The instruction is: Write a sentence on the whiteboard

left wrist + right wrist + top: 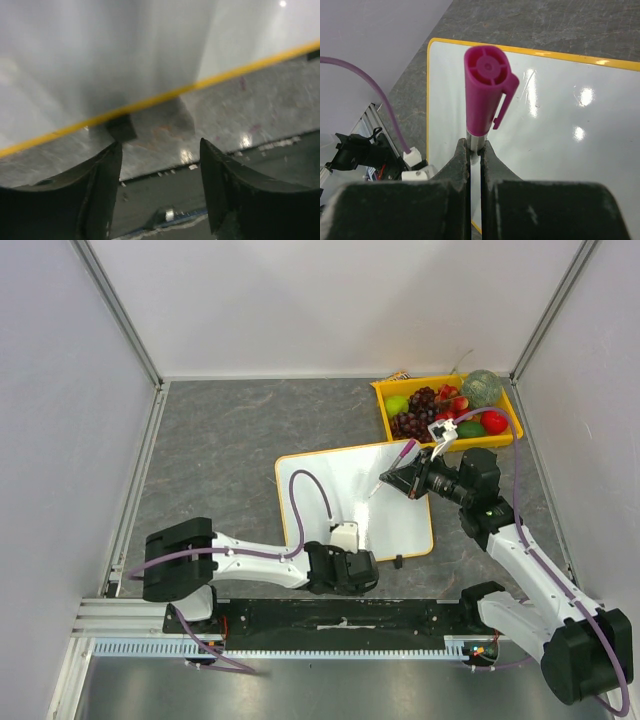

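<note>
Grey mottled surface (220, 460), white walls on three sides; yellow fruit tray (384, 408) at the far right corner.

Left arm (260, 562) lay low across the near side, elbow at the left, wrist reaching right to the near edge of the whiteboard (340, 480). Left fingers (100, 190) were spread apart with nothing between them. Its wrist view looked past them at the yellow rim and one black clip (122, 127).

Right arm (530, 570) rose from its base at the near right and angled toward the far left, wrist over the board's right half. Right fingers (457, 165) were pressed onto the marker (487, 95), pinching its pale barrel just below the magenta cap seated on the back end.

Whiteboard lay flat at mid-surface, just near-left of the tray and touching it. Face glossy white with bright light spots; thin orange-yellow rim, rounded corners. A second black clip (398, 562) sat on the near edge, toward the right corner. Whether the face carried writing could not be told.

Board rectangular, long axis running left to right; it was turned slightly, its far edge rising toward the right in the top view. Marker's long axis ran diagonally, cap toward the far right, tip toward the near left, over the board's middle. Contact of the tip with the board could not be told.
</note>
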Motion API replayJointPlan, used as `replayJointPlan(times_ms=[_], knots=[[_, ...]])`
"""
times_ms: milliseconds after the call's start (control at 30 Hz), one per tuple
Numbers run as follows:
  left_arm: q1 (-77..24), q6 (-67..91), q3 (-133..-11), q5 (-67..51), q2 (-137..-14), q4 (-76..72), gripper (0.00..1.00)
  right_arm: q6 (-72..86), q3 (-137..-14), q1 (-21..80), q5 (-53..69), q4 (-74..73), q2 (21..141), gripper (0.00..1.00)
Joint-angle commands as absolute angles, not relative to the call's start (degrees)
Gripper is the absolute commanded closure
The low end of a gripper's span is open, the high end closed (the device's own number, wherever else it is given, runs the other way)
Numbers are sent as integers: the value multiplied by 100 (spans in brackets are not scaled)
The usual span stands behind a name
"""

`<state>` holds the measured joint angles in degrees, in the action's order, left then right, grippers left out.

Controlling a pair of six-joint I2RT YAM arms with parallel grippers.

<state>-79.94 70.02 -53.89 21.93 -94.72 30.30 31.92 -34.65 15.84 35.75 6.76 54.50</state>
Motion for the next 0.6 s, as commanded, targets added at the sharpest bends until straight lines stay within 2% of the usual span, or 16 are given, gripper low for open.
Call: replayJointPlan(times_ms=[0,433,567], knots=[[-8235,6777,-5397,1565,-9396,2647,29,3155,-3779,1556,3639,765,5318,100],[-8209,4687,-5861,2214,-8140,2680,27,3076,-3841,1538,3551,528,5159,100],[-8113,4044,-6117,2285,-7823,2620,23,2962,-3867,1529,3454,352,5072,100]])
